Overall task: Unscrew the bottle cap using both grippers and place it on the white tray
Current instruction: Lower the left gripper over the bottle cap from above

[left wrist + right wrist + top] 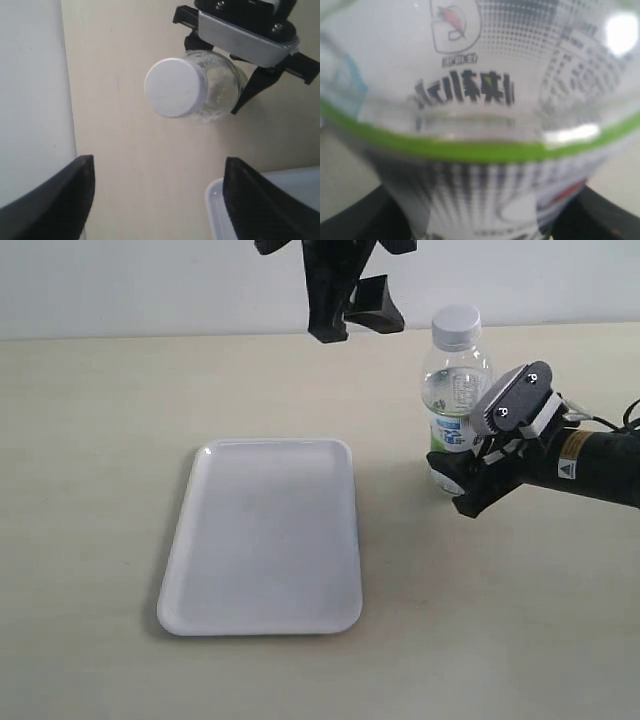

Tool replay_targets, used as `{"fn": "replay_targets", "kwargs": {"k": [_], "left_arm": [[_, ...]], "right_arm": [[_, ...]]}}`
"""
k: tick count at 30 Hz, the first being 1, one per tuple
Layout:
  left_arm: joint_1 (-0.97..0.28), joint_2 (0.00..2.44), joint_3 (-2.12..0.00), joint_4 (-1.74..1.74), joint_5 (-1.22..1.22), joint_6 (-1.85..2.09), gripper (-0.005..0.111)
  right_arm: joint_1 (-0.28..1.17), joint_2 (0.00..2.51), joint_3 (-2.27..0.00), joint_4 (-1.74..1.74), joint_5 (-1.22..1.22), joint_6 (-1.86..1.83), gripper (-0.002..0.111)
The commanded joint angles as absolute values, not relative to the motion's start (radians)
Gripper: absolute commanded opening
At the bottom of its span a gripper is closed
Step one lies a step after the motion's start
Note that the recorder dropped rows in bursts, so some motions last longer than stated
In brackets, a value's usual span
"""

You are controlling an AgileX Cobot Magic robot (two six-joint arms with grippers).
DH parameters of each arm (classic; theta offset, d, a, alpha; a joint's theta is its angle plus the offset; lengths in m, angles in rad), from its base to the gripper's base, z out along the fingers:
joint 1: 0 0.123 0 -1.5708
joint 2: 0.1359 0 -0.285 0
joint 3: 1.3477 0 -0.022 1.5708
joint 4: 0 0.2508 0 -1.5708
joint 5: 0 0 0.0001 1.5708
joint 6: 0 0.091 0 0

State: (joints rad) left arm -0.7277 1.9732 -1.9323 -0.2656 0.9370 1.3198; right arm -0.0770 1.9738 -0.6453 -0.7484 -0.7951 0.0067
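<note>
Bottle cap (456,324) sits on the neck of the bottle (455,390), which stands upright on the worktop (100,440) just right of the white tray (262,540). Right gripper (455,483) is clamped around the labelled lower body, a good anchor. Left gripper (352,322) hangs above and off to the tray side of the cap, jaws spread wide, nothing in them. The play now, I'd say: slide across until the cap is centred between the fingers, come straight down, pinch the ribbed side only, and twist while the right holds firm so the bottle doesn't spin or tip.
</note>
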Motion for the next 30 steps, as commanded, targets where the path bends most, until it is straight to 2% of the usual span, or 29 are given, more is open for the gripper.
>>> {"fn": "replay_targets", "kwargs": {"k": [1, 14, 30], "left_arm": [[-0.735, 1.966, -1.941, -0.254, 0.948, 1.330, 0.070], [-0.817, 1.968, -1.941, -0.246, 0.908, 1.389, 0.070], [-0.816, 2.018, -1.941, -0.268, 0.902, 1.317, 0.070]], "right_arm": [[-0.082, 1.939, -0.646, -0.764, -0.806, -0.020, 0.000], [-0.082, 1.943, -0.646, -0.796, -0.802, -0.040, 0.000], [-0.082, 1.943, -0.646, -0.796, -0.795, -0.070, 0.000]]}}
